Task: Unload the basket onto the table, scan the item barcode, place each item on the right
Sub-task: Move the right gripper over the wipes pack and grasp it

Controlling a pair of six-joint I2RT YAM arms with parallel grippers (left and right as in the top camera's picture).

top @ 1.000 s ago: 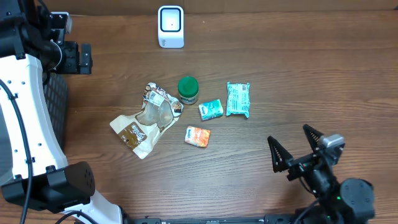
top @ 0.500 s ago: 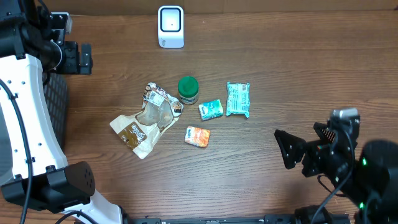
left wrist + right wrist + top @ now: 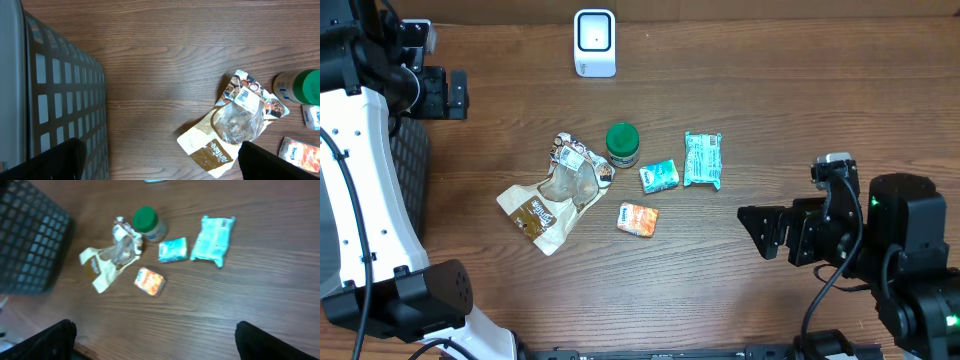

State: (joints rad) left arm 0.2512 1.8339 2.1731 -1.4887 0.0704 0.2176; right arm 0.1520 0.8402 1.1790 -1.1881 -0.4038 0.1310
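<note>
My left gripper (image 3: 160, 145) and right gripper (image 3: 756, 232) are both spread wide and empty. The brown pouch (image 3: 552, 195) lies in the middle of the table (image 3: 770, 100), white barcode sticker (image 3: 246, 95) up, its print unreadable. The scanner (image 3: 594, 42) stands at the far edge.

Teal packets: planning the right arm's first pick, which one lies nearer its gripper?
The larger teal packet, the rightmost item; the smaller teal packet lies farther from the right gripper.

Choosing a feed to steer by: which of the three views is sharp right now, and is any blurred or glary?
Overhead: sharp and evenly lit, no glare on the white scanner. Left wrist: crisp, the label on the crumpled pouch shows clearly. Right wrist: soft and smeared, the green-lidded jar and orange packet lack detail; probably not the one to steer by.
</note>
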